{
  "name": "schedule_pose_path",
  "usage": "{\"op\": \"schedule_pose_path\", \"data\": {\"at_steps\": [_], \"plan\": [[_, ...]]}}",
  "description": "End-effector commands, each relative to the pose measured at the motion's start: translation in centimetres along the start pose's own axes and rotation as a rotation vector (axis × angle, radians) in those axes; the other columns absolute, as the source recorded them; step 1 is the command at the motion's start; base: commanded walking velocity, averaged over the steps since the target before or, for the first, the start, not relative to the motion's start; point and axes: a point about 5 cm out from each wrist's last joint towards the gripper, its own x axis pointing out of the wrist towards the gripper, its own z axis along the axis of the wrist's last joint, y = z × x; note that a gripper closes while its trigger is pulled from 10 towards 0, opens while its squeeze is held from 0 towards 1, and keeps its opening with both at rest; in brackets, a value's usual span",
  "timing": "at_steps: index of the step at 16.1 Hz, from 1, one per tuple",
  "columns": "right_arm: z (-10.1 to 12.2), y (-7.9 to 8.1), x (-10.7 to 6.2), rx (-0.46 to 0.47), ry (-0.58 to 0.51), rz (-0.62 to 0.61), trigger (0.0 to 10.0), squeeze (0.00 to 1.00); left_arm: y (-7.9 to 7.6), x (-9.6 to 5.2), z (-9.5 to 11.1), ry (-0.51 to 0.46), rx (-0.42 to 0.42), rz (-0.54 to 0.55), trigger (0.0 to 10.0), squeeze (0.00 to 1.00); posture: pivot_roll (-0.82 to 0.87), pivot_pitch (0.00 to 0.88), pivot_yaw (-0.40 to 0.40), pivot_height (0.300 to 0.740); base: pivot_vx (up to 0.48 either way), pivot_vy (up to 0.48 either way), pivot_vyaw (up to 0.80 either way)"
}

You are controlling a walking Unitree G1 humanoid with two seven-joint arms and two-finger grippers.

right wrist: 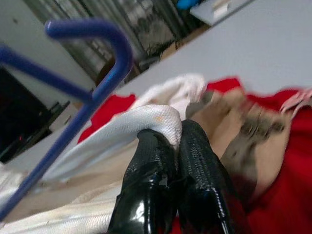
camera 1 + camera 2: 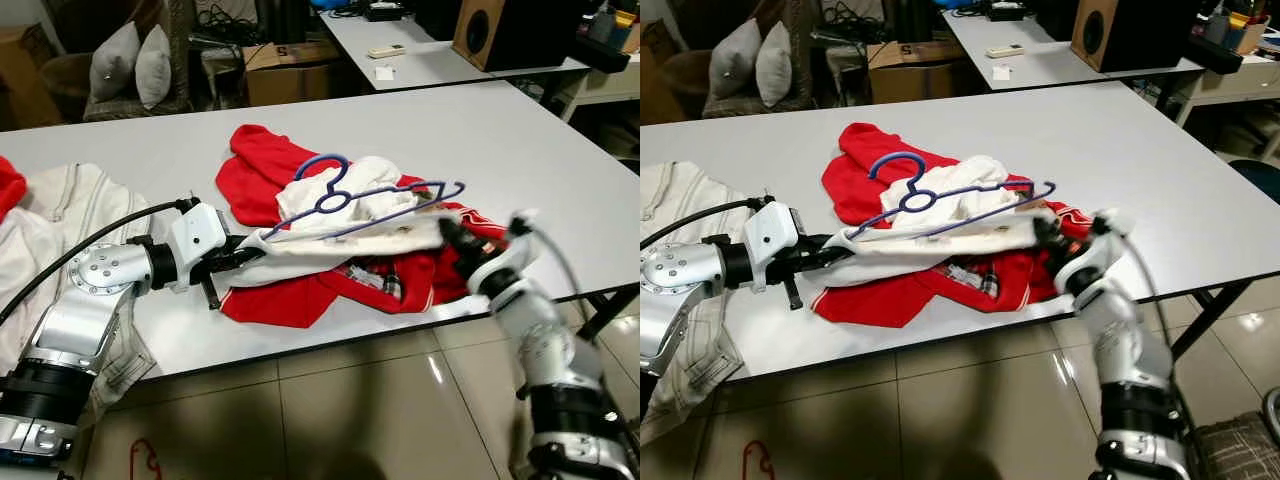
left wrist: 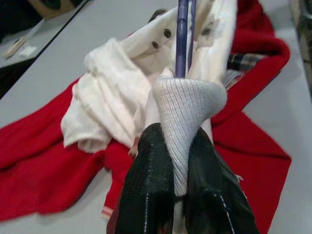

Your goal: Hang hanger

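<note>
Blue hanger (image 2: pixel 352 200) partly inside white garment (image 2: pixel 330 245) | both jaws clamp garment ends

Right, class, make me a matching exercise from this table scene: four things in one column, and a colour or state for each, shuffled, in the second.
Things:
1. hanger
2. left pincer
3. speaker
4. garment at the bottom of the pile

Colour or state:
A. red, spread on the table
B. shut on a fold of the white garment
C. blue, one end tucked inside the white garment
D. stands on the far table

Pairs: 1-C, 2-B, 3-D, 4-A
</note>
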Motion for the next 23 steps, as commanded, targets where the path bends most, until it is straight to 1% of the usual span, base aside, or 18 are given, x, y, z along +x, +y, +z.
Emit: {"op": "schedule_pose_path", "data": {"at_steps": [1,2,3,4,6,7,12,14,15,16,18,19,20,21,23], "plan": [[2.2,-1.6,-0.9,0.005,-0.074,-0.069,0.0,0.00,0.5,-0.7,0.0,0.009,0.006,0.017,0.0,0.00,0.01,0.000,0.041,0.740,0.000,0.000,0.00],[2.7,-2.0,-1.1,0.001,-0.088,-0.080,0.0,0.00,0.4,-0.7,0.0,0.008,0.009,0.010,0.0,0.00,0.01,0.000,0.042,0.740,0.000,0.000,0.00],[3.8,-2.8,-1.7,-0.004,-0.113,-0.107,0.0,0.00,0.3,-0.7,-0.1,0.012,0.017,0.001,0.0,0.00,0.01,0.000,0.043,0.740,0.000,0.000,0.00],[4.5,-3.4,-2.0,-0.005,-0.131,-0.126,0.0,0.00,0.3,-0.7,-0.2,0.016,0.021,-0.005,0.0,0.00,0.01,0.000,0.045,0.740,0.000,0.000,0.00],[5.2,-3.9,-2.4,-0.005,-0.147,-0.143,0.0,0.00,0.2,-0.7,-0.1,-0.006,0.009,-0.009,0.0,0.00,0.01,0.000,0.048,0.740,0.000,0.000,0.00],[6.2,-4.6,-2.8,-0.014,-0.169,-0.165,0.0,0.00,0.0,-0.8,-0.3,0.021,0.032,-0.031,0.0,0.00,0.01,0.000,0.050,0.740,0.000,0.000,0.00],[7.3,-5.1,-3.2,-0.026,-0.181,-0.179,0.0,0.00,-0.4,-0.9,-0.4,0.009,0.025,-0.074,0.0,0.00,0.01,0.000,0.051,0.740,0.000,0.000,0.00],[7.7,-5.3,-3.2,-0.031,-0.185,-0.184,0.0,0.00,-0.7,-0.9,-0.5,0.020,0.047,-0.106,0.0,0.00,0.01,0.000,0.051,0.740,0.000,0.000,0.00],[7.9,-5.4,-3.2,-0.032,-0.188,-0.185,0.0,0.00,-0.8,-1.0,-0.8,0.052,0.056,-0.118,0.0,0.00,0.01,0.000,0.051,0.740,0.000,0.000,0.00],[7.9,-5.4,-3.2,-0.033,-0.189,-0.185,0.0,0.00,-0.8,-1.0,-1.0,0.062,0.062,-0.119,0.0,0.00,0.01,0.000,0.051,0.740,0.000,0.000,0.00],[8.0,-4.8,-2.9,-0.055,-0.180,-0.157,0.0,0.00,-0.7,-1.1,-1.8,0.126,0.078,-0.112,0.0,0.00,0.01,0.000,0.051,0.740,0.000,0.000,0.00],[8.0,-4.6,-2.8,-0.053,-0.177,-0.147,0.0,0.00,-0.7,-1.1,-1.9,0.141,0.080,-0.105,0.0,0.00,0.01,0.000,0.051,0.740,0.000,0.000,0.00],[7.9,-4.1,-2.6,-0.058,-0.168,-0.122,0.0,0.00,-0.6,-1.0,-2.2,0.179,0.088,-0.105,0.0,0.00,0.01,0.000,0.049,0.740,0.000,0.000,0.00],[7.8,-3.4,-2.3,-0.069,-0.161,-0.088,0.0,0.00,-0.6,-1.0,-2.6,0.217,0.099,-0.111,0.0,0.00,0.01,0.000,0.050,0.740,0.000,0.000,0.00],[8.0,-2.6,-2.1,-0.085,-0.161,-0.060,0.0,0.00,-0.8,-1.0,-2.9,0.256,0.129,-0.139,0.0,0.00,0.01,0.000,0.050,0.740,0.000,0.000,0.00]]}}
